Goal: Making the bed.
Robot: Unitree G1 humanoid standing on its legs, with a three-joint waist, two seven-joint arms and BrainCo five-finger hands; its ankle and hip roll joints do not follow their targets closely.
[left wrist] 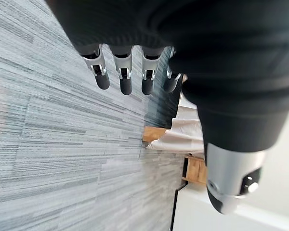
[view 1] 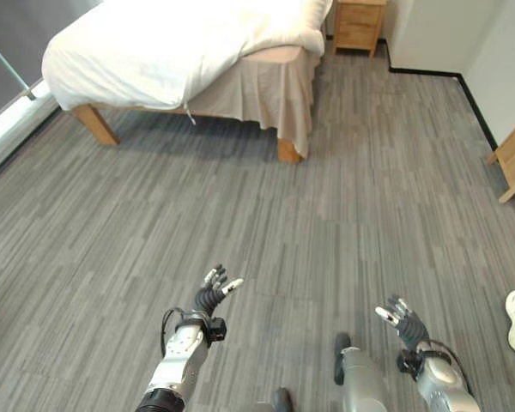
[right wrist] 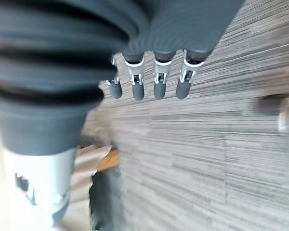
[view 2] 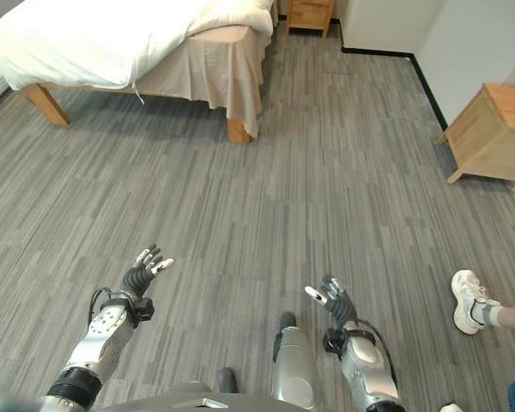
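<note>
White-sheeted bed [view 1: 180, 51] stands well apart from the left hand [view 1: 213, 293] and right hand [view 1: 405, 323], both empty, fingers straight.

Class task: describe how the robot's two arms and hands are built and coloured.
Both arms are silver-grey tubes. The left hand and right hand each have a dark ribbed cover over wrist and back, and silver fingers with dark rounded tips. A thin black cable loops at each wrist.
</note>
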